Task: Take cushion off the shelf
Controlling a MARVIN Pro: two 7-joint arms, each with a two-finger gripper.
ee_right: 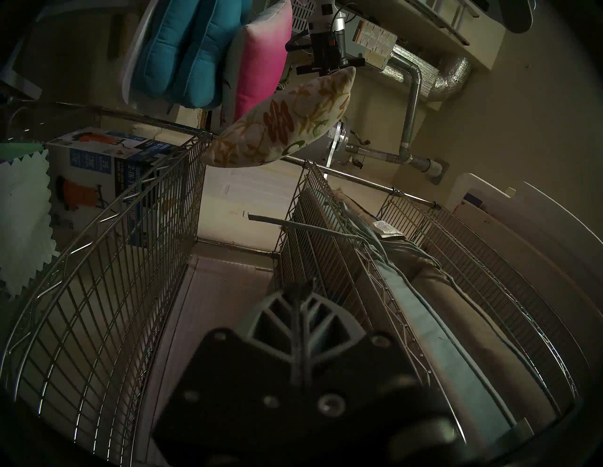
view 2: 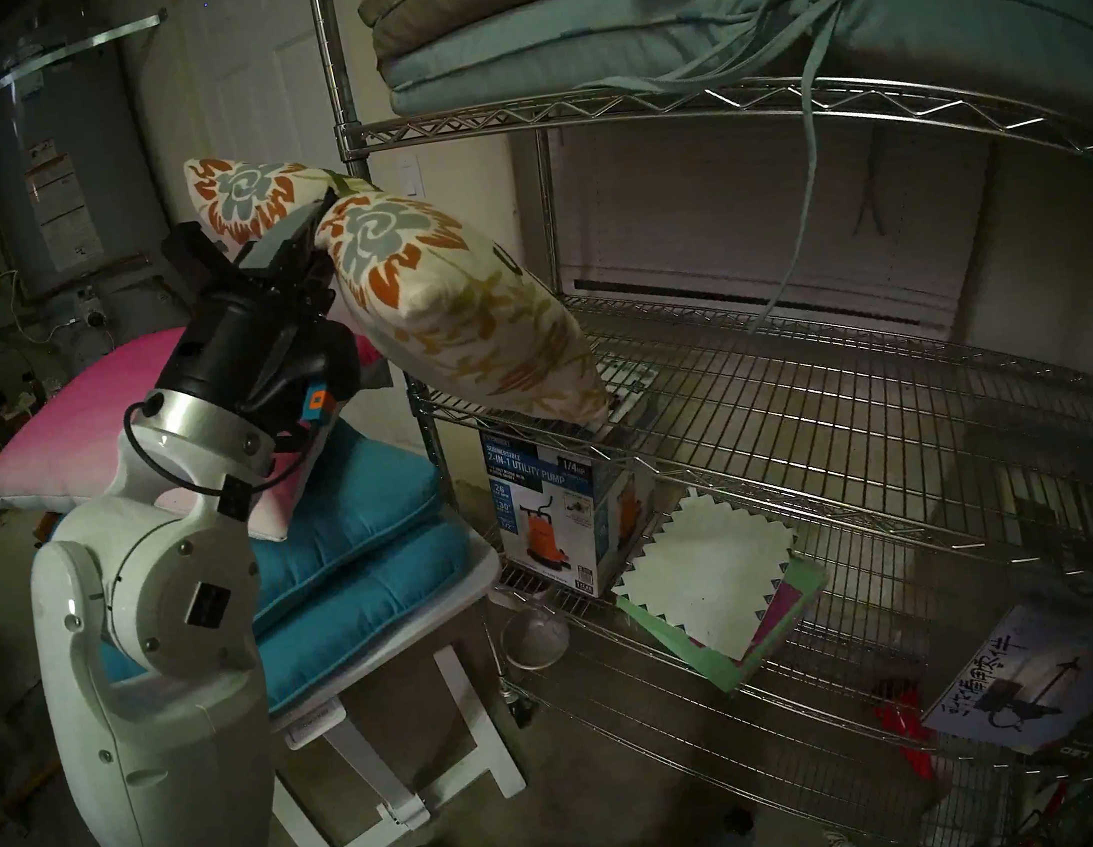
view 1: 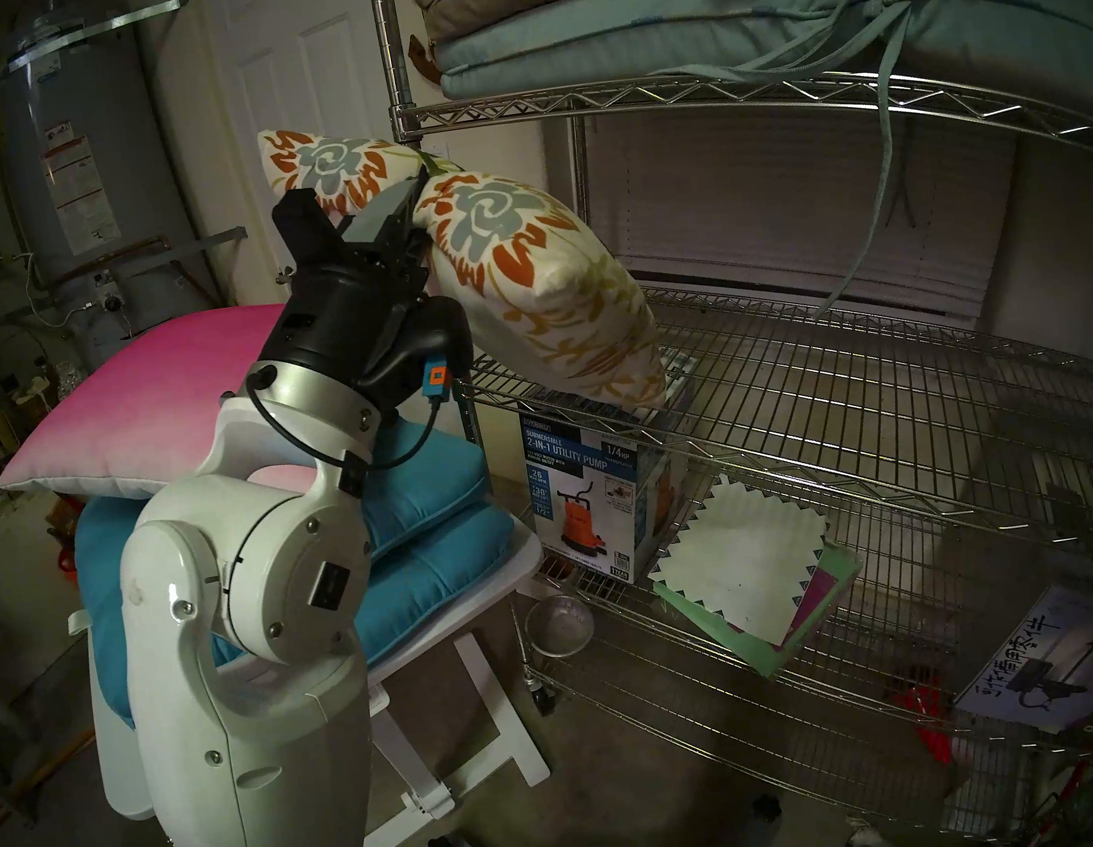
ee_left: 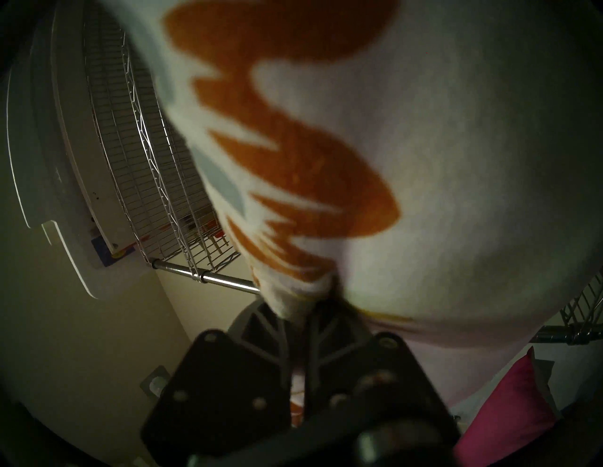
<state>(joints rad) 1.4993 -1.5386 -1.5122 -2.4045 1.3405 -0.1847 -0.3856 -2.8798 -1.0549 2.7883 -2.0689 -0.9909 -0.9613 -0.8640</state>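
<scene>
A white cushion (view 1: 530, 274) (view 2: 465, 312) printed with orange and grey flowers hangs tilted at the front left corner of the chrome wire shelf (view 1: 873, 380) (view 2: 803, 376). Its lower corner lies on the middle tier's edge. My left gripper (view 1: 407, 201) (view 2: 319, 217) is shut on the cushion, pinching it near the upper middle so the fabric bulges on both sides. In the left wrist view the cushion (ee_left: 424, 130) fills the frame, with a fold caught in the gripper (ee_left: 303, 309). My right gripper (ee_right: 298, 290) is shut with nothing in it, beside the shelf's tiers (ee_right: 114, 261). From there the cushion (ee_right: 287, 124) shows far off.
A small white table (view 1: 520, 556) left of the shelf carries a pink pillow (view 1: 162, 396) on two teal cushions (view 1: 428, 548). Tan and pale blue cushions (view 1: 648, 20) with dangling ties fill the top tier. A pump box (view 1: 583, 505) and papers (view 1: 751, 558) sit lower down. A metal bowl (view 1: 558, 624) is on the floor.
</scene>
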